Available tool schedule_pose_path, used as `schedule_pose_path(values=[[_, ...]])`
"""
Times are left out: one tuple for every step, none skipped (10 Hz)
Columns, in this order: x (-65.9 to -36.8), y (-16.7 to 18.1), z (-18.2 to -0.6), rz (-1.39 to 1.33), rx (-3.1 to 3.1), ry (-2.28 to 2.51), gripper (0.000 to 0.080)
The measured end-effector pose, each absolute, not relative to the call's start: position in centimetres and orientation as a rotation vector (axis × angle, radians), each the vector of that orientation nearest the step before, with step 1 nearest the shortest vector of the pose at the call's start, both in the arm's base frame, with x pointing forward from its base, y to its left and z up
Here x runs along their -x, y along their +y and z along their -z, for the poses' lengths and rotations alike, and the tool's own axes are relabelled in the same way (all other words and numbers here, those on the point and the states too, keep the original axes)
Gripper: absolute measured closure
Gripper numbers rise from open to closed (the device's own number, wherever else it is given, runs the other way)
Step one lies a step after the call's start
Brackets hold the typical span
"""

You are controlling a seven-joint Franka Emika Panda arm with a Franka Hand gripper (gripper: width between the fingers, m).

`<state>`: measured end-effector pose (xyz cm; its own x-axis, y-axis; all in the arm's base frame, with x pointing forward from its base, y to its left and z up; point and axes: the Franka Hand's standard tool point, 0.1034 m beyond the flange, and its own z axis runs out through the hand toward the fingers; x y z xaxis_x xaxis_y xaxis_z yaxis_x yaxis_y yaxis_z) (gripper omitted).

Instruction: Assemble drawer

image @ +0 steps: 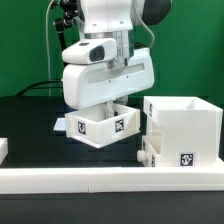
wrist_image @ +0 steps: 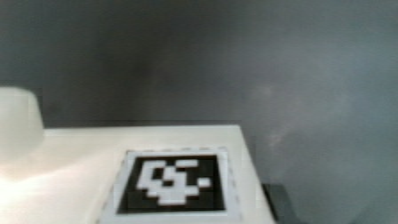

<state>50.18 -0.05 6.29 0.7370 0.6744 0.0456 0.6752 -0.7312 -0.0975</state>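
Note:
A small white open-top drawer tray (image: pixel 100 128) with square tags on its walls is at the middle of the exterior view. My gripper (image: pixel 112 104) reaches down from above onto its wall and looks shut on it; the fingertips are hidden. The large white drawer shell (image: pixel 185 128), with a tag low on its front, stands just to the exterior view's right of the tray. A small white knob sticks out near the shell's foot. In the wrist view a white tray face with a tag (wrist_image: pixel 175 182) fills the near field over the dark table (wrist_image: pixel 214 60).
The long low white border wall (image: pixel 100 180) runs along the front. A white piece (image: pixel 3 150) shows at the exterior view's left edge. A flat white sheet edge (image: pixel 56 125) lies beside the tray. A white object (wrist_image: pixel 15 120) sits at the wrist view's edge.

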Motion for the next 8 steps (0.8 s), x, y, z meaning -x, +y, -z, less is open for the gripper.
schedule_pose_path(values=[[-50.0, 0.0, -6.2, 0.011, 2.789, -1.191, 0.0755], [-50.0, 0.0, -6.1, 0.013, 2.76, -1.256, 0.0755], [-49.9, -0.1, -6.1, 0.019, 2.703, -1.376, 0.0755], [-49.9, -0.3, -6.0, 0.025, 2.643, -1.49, 0.0755], [-50.1, -1.2, -5.9, 0.035, 2.513, -1.713, 0.0755], [-50.3, -2.0, -5.7, 0.038, 2.435, -1.83, 0.0755], [-50.5, -2.5, -5.5, 0.036, 2.305, -2.011, 0.0755], [-50.7, -3.0, -5.6, 0.035, 2.201, -2.14, 0.0755]])
